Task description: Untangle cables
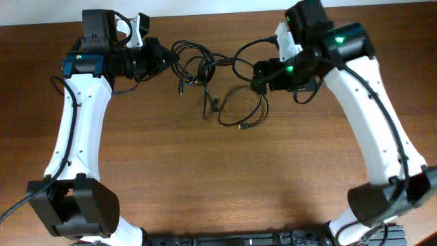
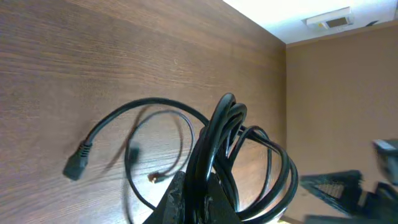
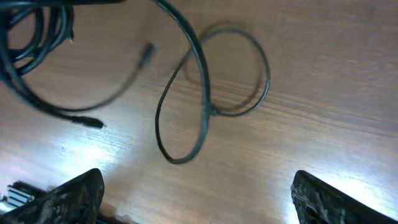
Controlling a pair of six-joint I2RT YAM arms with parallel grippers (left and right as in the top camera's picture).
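Observation:
The black cables form a tangled bundle (image 1: 193, 63) at the back middle of the table, with one loose loop (image 1: 243, 109) trailing toward the front. My left gripper (image 1: 162, 57) is shut on several strands of the bundle (image 2: 212, 149), lifted well above the wood. A plug end (image 2: 73, 168) and a small gold-tipped plug (image 2: 155, 177) hang near the tabletop. My right gripper (image 1: 259, 76) is wide open and empty (image 3: 199, 208), hovering just above the loose loop (image 3: 205, 106). Part of the bundle shows at the top left of the right wrist view (image 3: 28, 46).
The wooden table (image 1: 225, 184) stretches forward between the two white arms. The thicker black arm wire (image 1: 252, 46) arcs from the right wrist toward the bundle. The table's back edge meets a pale wall (image 2: 292, 18).

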